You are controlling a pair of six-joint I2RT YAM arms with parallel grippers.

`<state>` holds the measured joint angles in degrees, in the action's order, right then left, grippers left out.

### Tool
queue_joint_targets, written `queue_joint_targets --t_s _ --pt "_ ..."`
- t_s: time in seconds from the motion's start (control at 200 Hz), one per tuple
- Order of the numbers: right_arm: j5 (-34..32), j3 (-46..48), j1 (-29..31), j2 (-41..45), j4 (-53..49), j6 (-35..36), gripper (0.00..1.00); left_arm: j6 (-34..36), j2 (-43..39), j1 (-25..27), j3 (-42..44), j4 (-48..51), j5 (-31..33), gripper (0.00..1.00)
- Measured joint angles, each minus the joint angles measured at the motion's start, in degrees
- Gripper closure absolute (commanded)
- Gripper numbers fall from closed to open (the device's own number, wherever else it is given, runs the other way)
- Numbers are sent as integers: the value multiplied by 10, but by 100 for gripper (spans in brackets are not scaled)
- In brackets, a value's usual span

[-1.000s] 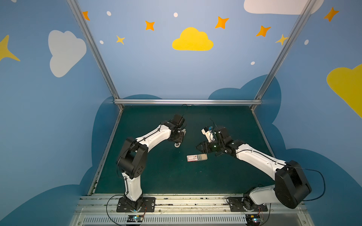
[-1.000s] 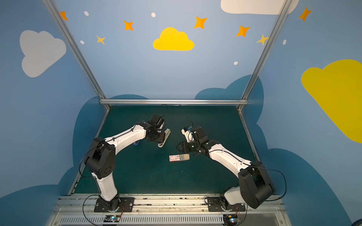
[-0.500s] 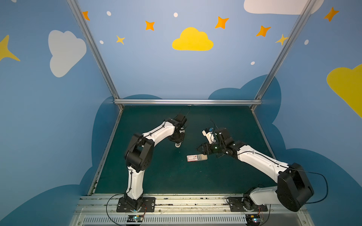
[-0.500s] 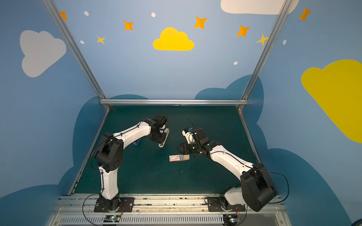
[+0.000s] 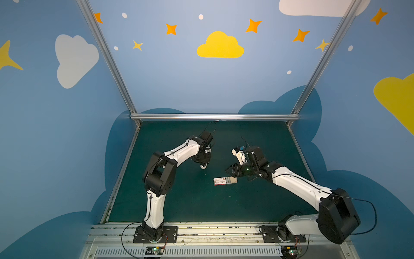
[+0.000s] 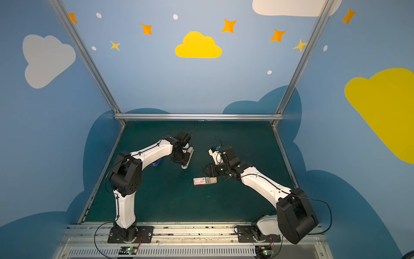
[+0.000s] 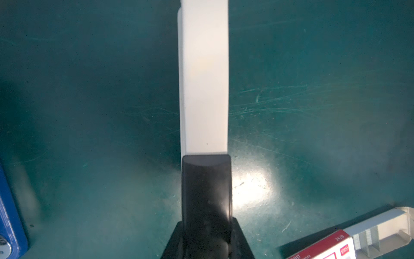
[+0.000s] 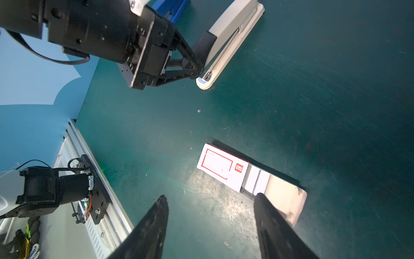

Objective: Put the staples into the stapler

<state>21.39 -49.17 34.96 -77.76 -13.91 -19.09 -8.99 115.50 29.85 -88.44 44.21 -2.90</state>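
A white stapler point(image 6: 190, 154) with a black front end lies on the green mat left of centre. My left gripper point(image 8: 197, 66) is shut on that black end point(image 7: 206, 190), and the white top point(image 7: 204, 78) stretches away from the jaws. In a top view the arm hides most of it, leaving only the base tip point(image 5: 203, 166) showing. The white-and-red staple box point(image 5: 220, 181) point(image 6: 200, 181) point(image 8: 224, 164) lies mid-table with its beige tray point(image 8: 285, 199) slid out. Silvery staples point(image 7: 378, 226) point(image 8: 255, 179) show in it. My right gripper point(image 8: 210, 197) point(image 6: 207, 171) hangs open just above the tray end, holding nothing.
A blue object point(image 6: 156, 163) point(image 7: 9, 213) lies on the mat beside the left arm, to the left of the stapler. Metal rails point(image 5: 201, 231) run along the front edge and blue walls close in the other sides.
My left gripper has closed on the stapler's black front end and its arm has swung in closer. The right gripper and the box have stayed put.
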Motion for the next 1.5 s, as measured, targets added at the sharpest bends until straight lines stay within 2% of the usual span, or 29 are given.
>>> queue_joint_targets --t_s 0.791,1.502 --pt "-9 8 0 25 -2 -1 39 0 2 -7 3 -5 -19 96" --pt "-9 8 0 29 -2 -2 38 39 1 -35 -31 62 34 94"
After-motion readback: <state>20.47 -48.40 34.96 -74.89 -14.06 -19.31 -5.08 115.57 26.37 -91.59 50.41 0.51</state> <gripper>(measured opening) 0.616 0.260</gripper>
